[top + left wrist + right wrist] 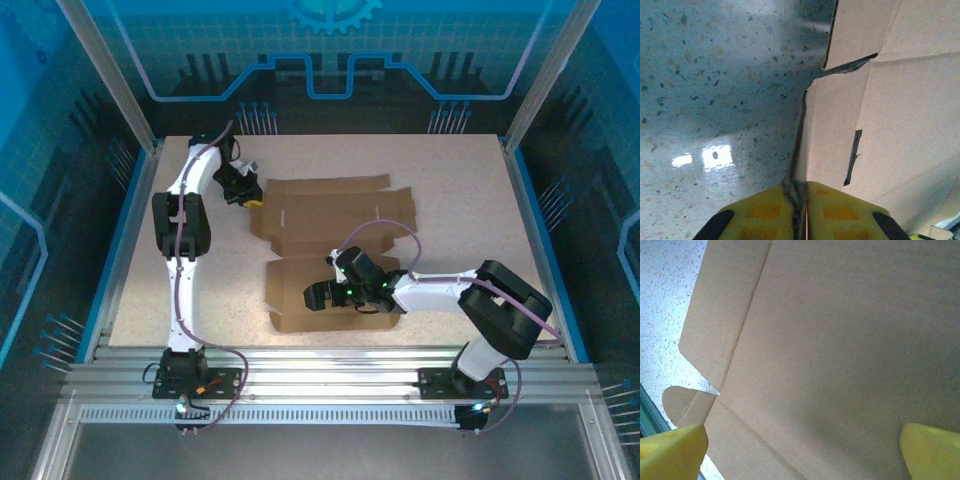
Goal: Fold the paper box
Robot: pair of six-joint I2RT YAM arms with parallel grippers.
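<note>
Top external view: we see the speckled beige desk [450,200] carrying the flat brown cardboard paper box [330,215] mid-desk, partly unfolded. The left end effector [800,197] is clamped on its far-left edge, while the right end effector [805,445] is spread wide over a near panel.

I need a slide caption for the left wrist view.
Left end effector shut on the paper box edge, speckled table beneath.
</note>
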